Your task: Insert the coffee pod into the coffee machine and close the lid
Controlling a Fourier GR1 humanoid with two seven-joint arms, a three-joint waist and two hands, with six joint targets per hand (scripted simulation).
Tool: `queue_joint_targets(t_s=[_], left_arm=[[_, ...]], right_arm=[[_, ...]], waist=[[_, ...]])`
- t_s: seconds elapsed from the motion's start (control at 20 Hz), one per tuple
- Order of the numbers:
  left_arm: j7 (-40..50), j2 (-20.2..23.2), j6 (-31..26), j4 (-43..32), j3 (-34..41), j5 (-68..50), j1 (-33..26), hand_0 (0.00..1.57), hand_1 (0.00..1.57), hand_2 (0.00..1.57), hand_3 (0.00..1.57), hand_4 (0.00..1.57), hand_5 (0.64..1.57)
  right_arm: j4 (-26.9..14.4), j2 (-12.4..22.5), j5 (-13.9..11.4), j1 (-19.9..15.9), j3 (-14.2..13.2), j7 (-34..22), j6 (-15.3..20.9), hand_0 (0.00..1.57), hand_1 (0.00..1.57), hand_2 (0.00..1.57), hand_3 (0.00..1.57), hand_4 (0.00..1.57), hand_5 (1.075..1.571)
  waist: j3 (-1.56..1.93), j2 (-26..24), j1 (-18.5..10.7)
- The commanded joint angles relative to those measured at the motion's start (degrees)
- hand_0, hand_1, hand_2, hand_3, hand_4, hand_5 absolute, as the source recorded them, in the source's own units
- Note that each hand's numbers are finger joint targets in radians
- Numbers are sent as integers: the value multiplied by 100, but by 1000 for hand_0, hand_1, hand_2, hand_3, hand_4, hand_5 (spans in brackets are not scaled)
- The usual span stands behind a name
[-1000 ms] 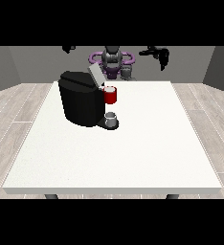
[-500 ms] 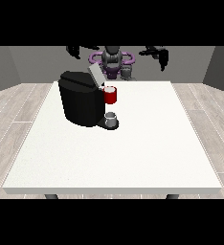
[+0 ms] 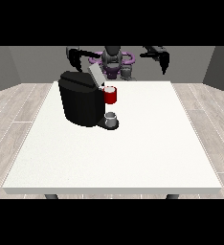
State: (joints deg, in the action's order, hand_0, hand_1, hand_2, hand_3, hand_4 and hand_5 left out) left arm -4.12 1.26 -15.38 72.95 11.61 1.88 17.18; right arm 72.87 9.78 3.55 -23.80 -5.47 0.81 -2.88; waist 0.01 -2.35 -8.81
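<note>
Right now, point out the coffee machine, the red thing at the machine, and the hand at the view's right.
coffee machine (image 3: 81,105), front view, on its black body.
red thing at the machine (image 3: 110,95), front view, on its front face.
hand at the view's right (image 3: 164,62), front view, on the black hand hanging down.

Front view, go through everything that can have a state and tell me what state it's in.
Coffee machine: upright on the table, lid raised open.
Grey thing: on the machine's base.
Red thing at the machine: above the grey thing.
Hand at the view's left: raised, holding nothing.
Hand at the view's right: raised, holding nothing.
</note>
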Motion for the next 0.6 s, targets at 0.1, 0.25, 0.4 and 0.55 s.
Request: queue_joint_targets(t_s=[0.1, 0.25, 0.4, 0.55], left_arm=[[242, 312, -122, 448, 70, -364, -183, 0, 0, 0, 0, 0, 1571], [-290, 288, 125, 329, -8, -129, -148, 0, 0, 0, 0, 0, 1571], [-39, 397, -22, 404, 99, -452, -270, 0, 0, 0, 0, 0, 1571], [-38, 273, 229, 518, -44, -359, -431, 0, 0, 0, 0, 0, 1571]], right_arm=[[-503, 150, 75, -478, -207, 69, -180, 0, 0, 0, 0, 0, 1571], [-720, 179, 15, -826, -161, 196, -260, 0, 0, 0, 0, 0, 1571], [-721, -109, -254, -642, 185, 166, -143, 0, 0, 0, 0, 0, 1571], [-805, -245, -453, -744, 259, 226, 79, 0, 0, 0, 0, 0, 1571]], waist=[[0, 263, 124], [-1, 598, 178], [-1, 378, 247], [-1, 335, 244]])
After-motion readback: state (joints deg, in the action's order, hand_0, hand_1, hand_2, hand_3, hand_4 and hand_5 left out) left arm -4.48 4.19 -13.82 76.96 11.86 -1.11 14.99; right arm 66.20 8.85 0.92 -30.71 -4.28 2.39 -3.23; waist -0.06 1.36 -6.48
